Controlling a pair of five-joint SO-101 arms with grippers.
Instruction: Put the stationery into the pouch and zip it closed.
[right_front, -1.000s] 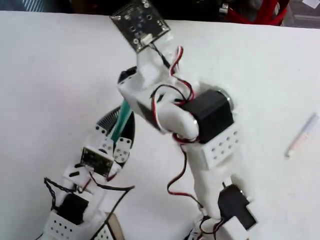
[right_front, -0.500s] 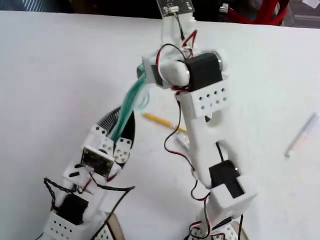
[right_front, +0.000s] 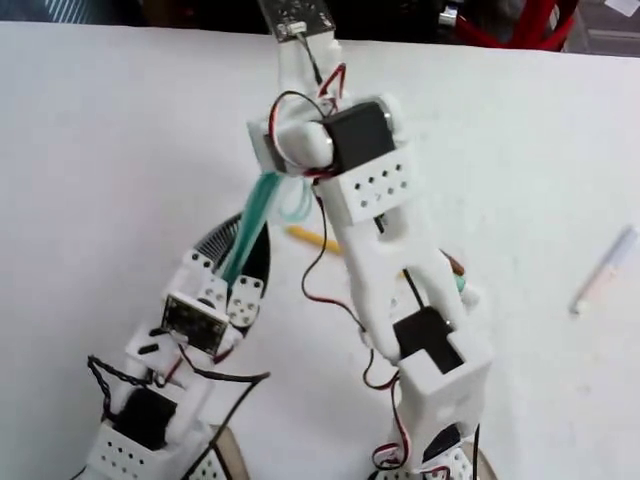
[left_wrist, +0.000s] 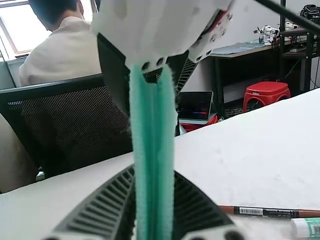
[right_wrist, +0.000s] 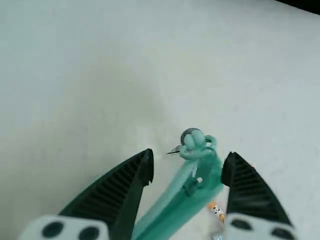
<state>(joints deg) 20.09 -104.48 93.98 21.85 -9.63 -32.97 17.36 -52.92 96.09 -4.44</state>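
The right jaws (right_wrist: 190, 157) stand open astride the raised tip of the teal pouch (right_wrist: 175, 210), with the zip pull (right_wrist: 192, 137) between their tips and not yet pinched. The left jaws (left_wrist: 152, 215) are clamped on the pouch's lower part and hold it tilted up off the counter (right_front: 120, 130).

The main risk, as I judge it, is zipping too soon. A yellow pencil (right_front: 308, 238) lies on the counter under the right arm, a brown pencil (left_wrist: 265, 211) lies by that arm's right side, and a white pen (right_front: 605, 270) lies well apart. None of these is inside the pouch. The pull is small, so the right jaws could close on fabric instead. A hard tug could also drag the pouch out of the left jaws.

The right arm reaches out over the yellow pencil, so lowering it could knock the pencil away. The white pen lies near the counter's right edge, where a nudge may send it off. The right wrist sits close to the far edge. The widest room for moving lies on the left arm's outer side.
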